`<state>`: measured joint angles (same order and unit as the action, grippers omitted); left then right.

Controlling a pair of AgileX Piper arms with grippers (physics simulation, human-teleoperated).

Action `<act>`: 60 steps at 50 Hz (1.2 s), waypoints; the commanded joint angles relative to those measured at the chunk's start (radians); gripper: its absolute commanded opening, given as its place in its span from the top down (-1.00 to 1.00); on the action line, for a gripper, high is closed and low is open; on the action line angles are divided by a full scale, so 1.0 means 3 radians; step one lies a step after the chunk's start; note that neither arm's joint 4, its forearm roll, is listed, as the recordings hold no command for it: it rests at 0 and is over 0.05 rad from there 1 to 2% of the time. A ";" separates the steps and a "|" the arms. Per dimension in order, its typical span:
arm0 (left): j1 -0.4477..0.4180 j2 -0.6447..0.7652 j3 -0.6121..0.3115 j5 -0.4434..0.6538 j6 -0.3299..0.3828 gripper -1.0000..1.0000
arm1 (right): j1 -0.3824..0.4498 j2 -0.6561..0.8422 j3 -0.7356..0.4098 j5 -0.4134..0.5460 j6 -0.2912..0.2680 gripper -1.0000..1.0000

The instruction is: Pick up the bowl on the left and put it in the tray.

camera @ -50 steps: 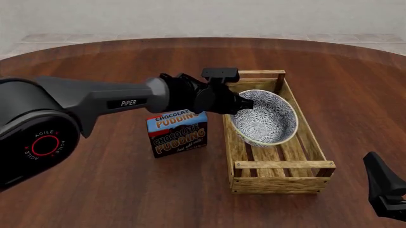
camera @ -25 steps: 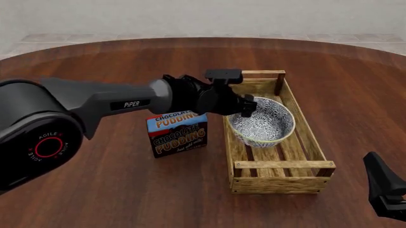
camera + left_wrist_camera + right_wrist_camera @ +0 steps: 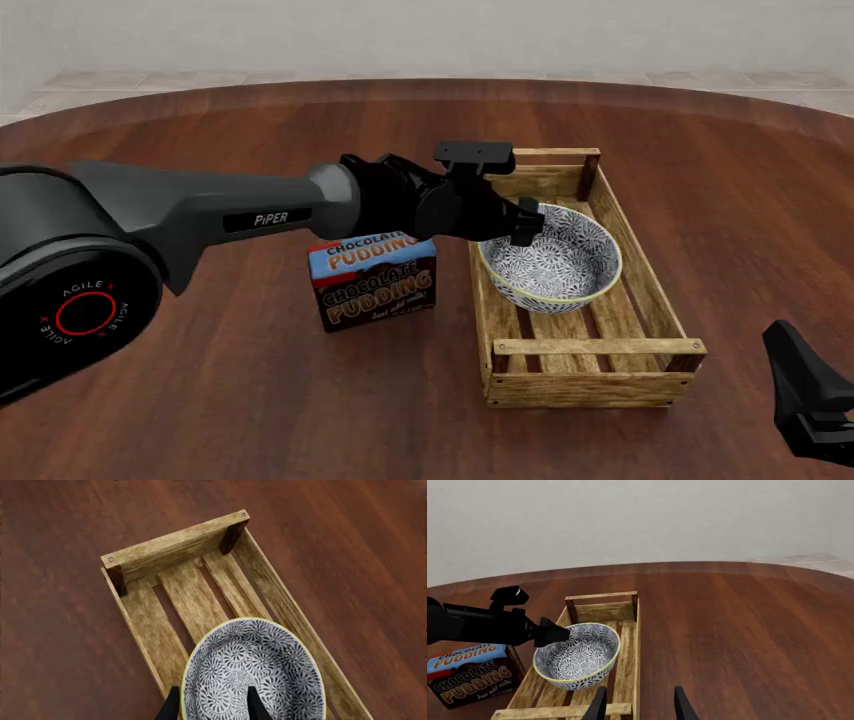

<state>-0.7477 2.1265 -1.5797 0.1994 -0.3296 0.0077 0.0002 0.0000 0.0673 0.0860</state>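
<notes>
The blue-and-white floral bowl (image 3: pixel 554 260) with its yellowish rim sits level inside the light-wood slatted tray (image 3: pixel 594 385), around the middle of its length. My left gripper (image 3: pixel 523 225) is at the bowl's left rim. In the left wrist view its fingers (image 3: pixel 253 705) stand apart astride the rim of the bowl (image 3: pixel 250 670), one outside and one inside, so my left gripper (image 3: pixel 212 707) is open. My right gripper (image 3: pixel 639 707) hovers open and empty near the table's front right, facing the tray (image 3: pixel 602 597) and bowl (image 3: pixel 577 655).
A blue chocolate pudding box (image 3: pixel 374 280) stands upright just left of the tray, under my left arm. The tray's raised end rails (image 3: pixel 180 542) stand higher than its low sides. Dark wood table surface surrounds the tray.
The bowl went from tilted toward the camera to level and sank lower in the tray. My left gripper moved slightly with it. The right arm stayed still.
</notes>
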 commanded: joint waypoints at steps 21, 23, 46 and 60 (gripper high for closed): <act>-0.0047 -0.0312 0.0129 0.0031 0.0097 -1.00 | 0.0036 0.0000 0.0000 -0.0016 -0.0022 -1.00; -0.0051 -0.0348 0.0150 0.0029 0.0104 -1.00 | 0.0037 0.0000 0.0000 -0.0014 -0.0023 -1.00; -0.0255 -0.1031 0.0510 0.0032 0.0188 -1.00 | 0.0044 0.0000 0.0000 -0.0010 -0.0016 -1.00; -0.0350 -0.1606 0.0765 0.0089 0.0243 -1.00 | 0.0064 0.0000 0.0000 -0.0017 -0.0027 -1.00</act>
<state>-0.8388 1.7486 -1.3988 0.2162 -0.2687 0.0240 0.0002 0.0000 0.0632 0.0803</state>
